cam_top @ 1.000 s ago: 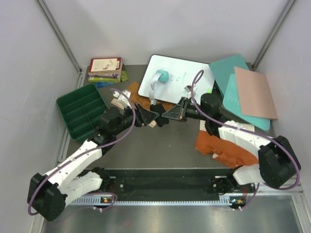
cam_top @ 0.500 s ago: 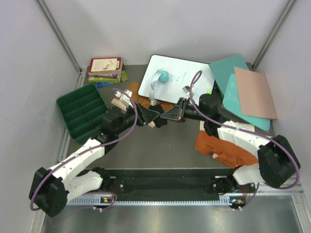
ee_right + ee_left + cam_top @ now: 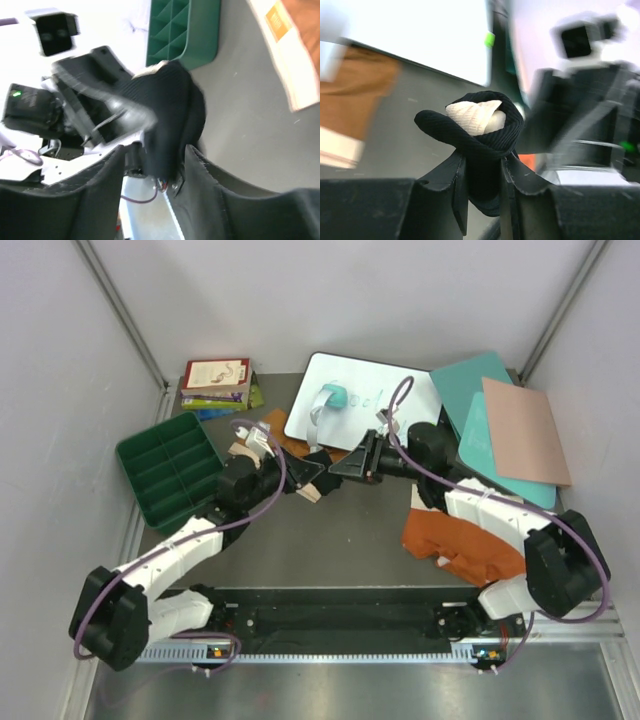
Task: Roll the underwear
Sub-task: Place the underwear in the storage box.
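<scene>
From above, we see the left tool (image 3: 312, 474) and the right tool (image 3: 338, 468) meeting tip to tip over the middle of the worktop (image 3: 330, 540), just short of the whiteboard (image 3: 400, 390), with the black briefs (image 3: 323, 466) bunched between them. The rust-orange briefs (image 3: 460, 540) lie by the right arm and the mustard-tan briefs (image 3: 280, 435) at the whiteboard's near-left edge. Against a second ago, both tools and the bundle have shifted toward the whiteboard. In the left wrist view, the left tool pinches the black bundle low down, and the white waistband (image 3: 475, 115) is tucked into the roll above its fingers (image 3: 450, 180). In the right wrist view, the bundle sits straight ahead, between the right tool's fingers (image 3: 210, 190). One touches cloth and a gap shows beside the other, so we judge that tool spread, not gripping. Both arms are equally near, and we cannot tell the roll's long axis.
</scene>
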